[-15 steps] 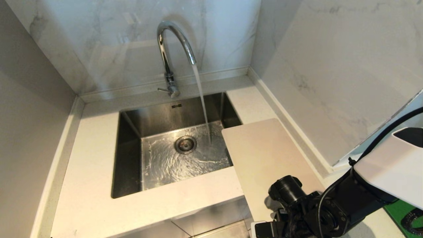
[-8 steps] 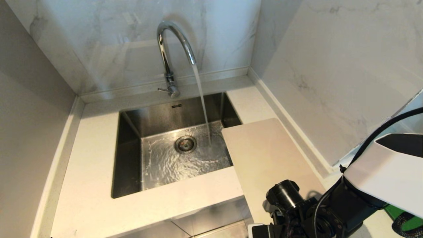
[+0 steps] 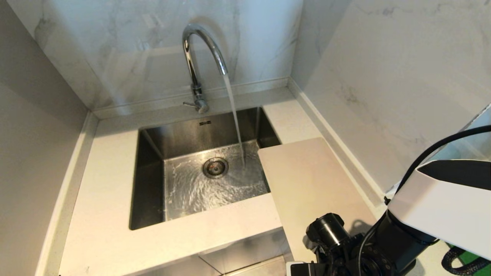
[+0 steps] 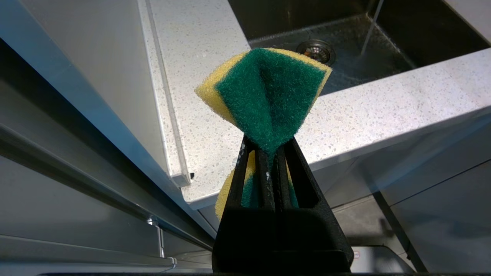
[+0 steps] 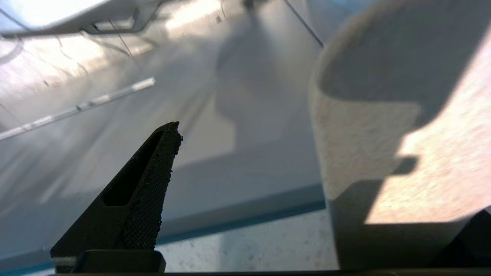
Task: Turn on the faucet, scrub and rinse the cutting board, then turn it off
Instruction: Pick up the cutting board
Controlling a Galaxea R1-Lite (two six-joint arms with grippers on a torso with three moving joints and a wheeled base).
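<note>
Tap running, left gripper [image 4: 268, 153] pinching sponge [image 4: 268, 92], right gripper [image 5: 307, 191] spread wide at board [image 3: 310, 191].

Left gripper: jaws clamped tight on folded green-yellow sponge, held off the counter's [image 4: 215, 76] front edge; sink [image 4: 345, 61] lies ahead of it past the counter, drain [image 4: 316, 50] and water stream visible. Faucet [image 3: 199, 57] at far side of sink [image 3: 149, 172], water [image 3: 234, 111] pouring into basin beside drain [image 3: 215, 167]. Board lies flat on counter right of sink, one corner over the basin. Right gripper: jaws fully apart, holding nothing, one finger [image 5: 142, 191] clear of the board [image 5: 383, 153], board's near end between the jaws; touching or not, can't tell.
</note>
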